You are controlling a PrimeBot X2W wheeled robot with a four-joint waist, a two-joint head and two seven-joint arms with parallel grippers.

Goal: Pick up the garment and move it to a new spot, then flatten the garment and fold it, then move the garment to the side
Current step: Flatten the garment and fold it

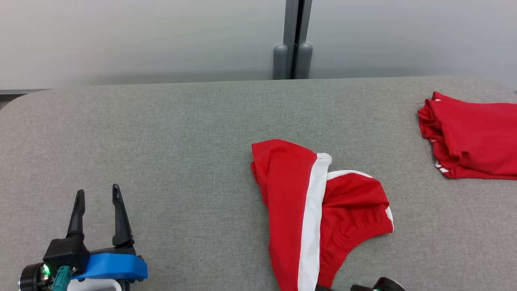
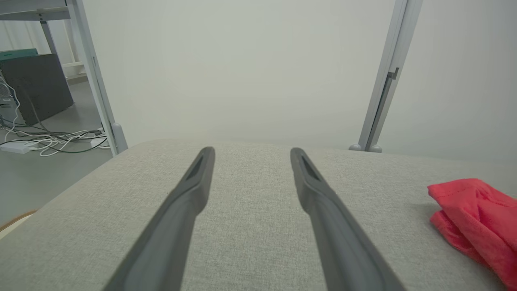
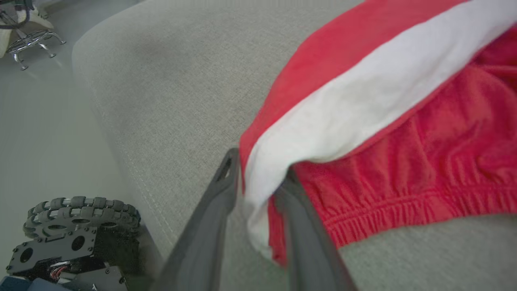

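Red garment (image 1: 291,202) runs up-frame from the right tool (image 3: 260,169), fingers slightly parted astride its hem; grip unclear. Left tool (image 1: 98,194) spread wide, empty, lower left.

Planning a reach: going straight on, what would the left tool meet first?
The way looks free: the left tool faces only bare table, wall beyond; the red garment lies to its right.

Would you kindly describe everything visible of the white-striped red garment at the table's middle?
The red garment looks like soft knit shorts with a broad white side stripe and a gathered elastic waistband. It lies crumpled and partly folded over on the grey padded table. Its near end reaches the table's edge, where the cloth sits between the parted fingers of the right gripper.
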